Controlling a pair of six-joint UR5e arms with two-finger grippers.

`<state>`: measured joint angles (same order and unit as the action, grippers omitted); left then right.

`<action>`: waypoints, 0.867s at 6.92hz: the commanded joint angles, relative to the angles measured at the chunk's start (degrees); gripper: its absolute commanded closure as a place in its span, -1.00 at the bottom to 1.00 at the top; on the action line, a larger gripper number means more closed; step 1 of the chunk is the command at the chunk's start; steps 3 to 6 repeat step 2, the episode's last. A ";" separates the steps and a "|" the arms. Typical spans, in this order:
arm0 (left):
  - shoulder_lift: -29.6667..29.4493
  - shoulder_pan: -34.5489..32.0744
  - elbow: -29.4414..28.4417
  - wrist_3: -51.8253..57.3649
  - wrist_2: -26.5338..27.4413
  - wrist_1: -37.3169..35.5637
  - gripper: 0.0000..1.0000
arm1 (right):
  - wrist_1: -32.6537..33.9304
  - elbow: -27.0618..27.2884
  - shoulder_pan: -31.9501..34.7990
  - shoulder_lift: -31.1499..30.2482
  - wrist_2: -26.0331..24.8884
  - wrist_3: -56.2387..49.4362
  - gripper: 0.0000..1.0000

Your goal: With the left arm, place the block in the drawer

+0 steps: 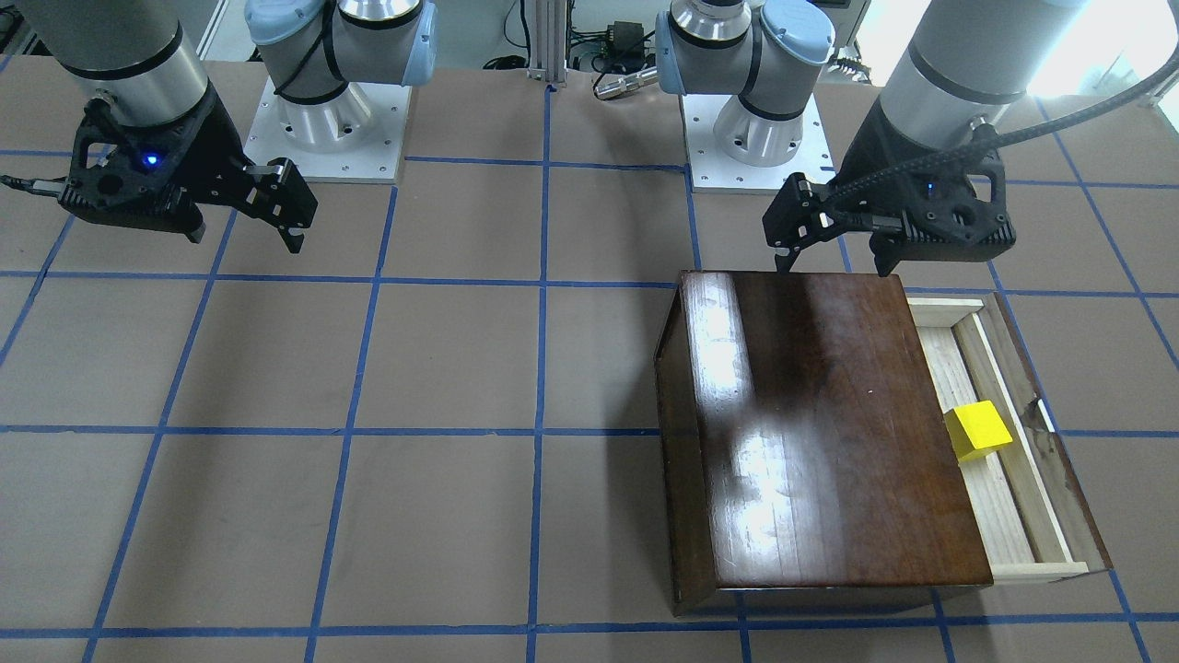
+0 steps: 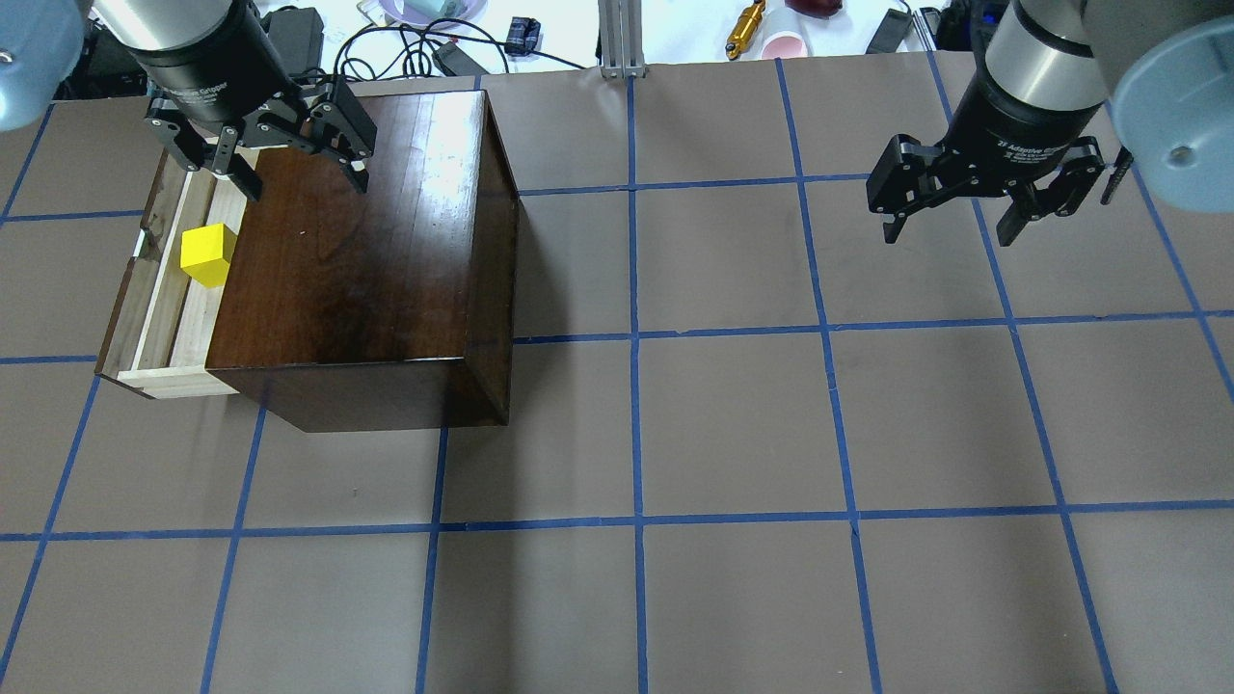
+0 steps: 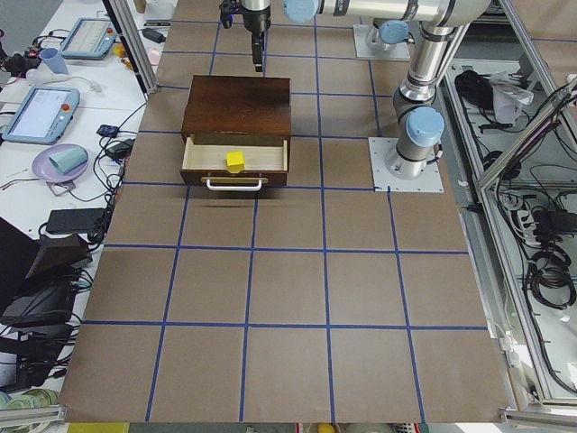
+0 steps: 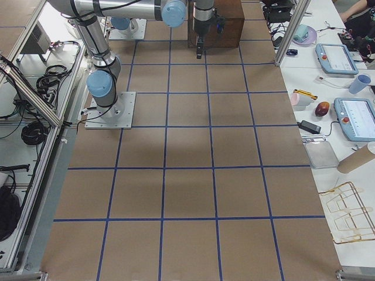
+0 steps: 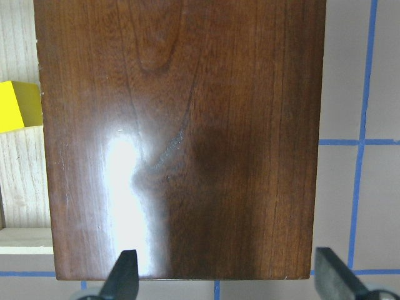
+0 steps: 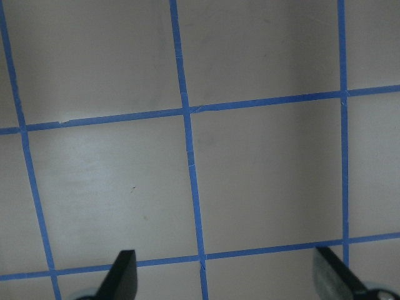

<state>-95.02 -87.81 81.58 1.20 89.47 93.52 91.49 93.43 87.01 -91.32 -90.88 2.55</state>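
Observation:
The yellow block (image 1: 978, 430) lies inside the pulled-out drawer (image 1: 1004, 525) of the dark-brown wooden box (image 1: 811, 414). In the overhead view the block (image 2: 208, 254) rests on the drawer's pale floor (image 2: 174, 318), against the box's edge. My left gripper (image 2: 307, 188) is open and empty. It hovers above the box's shiny top near one edge, well apart from the block. In the left wrist view the gripper (image 5: 228, 278) is open over the box top, with the block (image 5: 19, 106) at the left edge. My right gripper (image 2: 947, 236) is open and empty over bare table, far from the box.
The brown table bears a blue tape grid (image 2: 634, 337). The two arm bases (image 1: 322, 129) (image 1: 755, 129) stand at the table's robot side. Cables and small items (image 2: 453, 43) lie beyond the table edge behind the box.

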 commanded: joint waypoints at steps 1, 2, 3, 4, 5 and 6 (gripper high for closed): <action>-0.08 0.01 -0.02 0.03 0.01 0.00 -1.00 | 0.00 0.00 0.00 0.00 -0.09 0.00 -1.00; -0.08 0.01 -0.02 0.03 0.01 0.00 -1.00 | 0.00 0.00 0.00 0.00 0.00 0.00 -1.00; -0.08 0.01 -0.02 0.03 0.01 0.00 -1.00 | 0.00 0.00 0.00 0.00 0.00 0.00 -1.00; -0.08 0.01 -0.02 0.03 0.01 0.00 -1.00 | 0.00 0.00 0.00 0.00 0.00 0.00 -1.00; -0.08 0.01 -0.02 0.03 0.01 0.00 -1.00 | 0.00 0.00 0.00 0.00 0.00 0.00 -1.00; -0.08 0.01 -0.02 0.03 0.01 0.00 -1.00 | 0.00 0.00 0.00 0.00 0.00 0.00 -1.00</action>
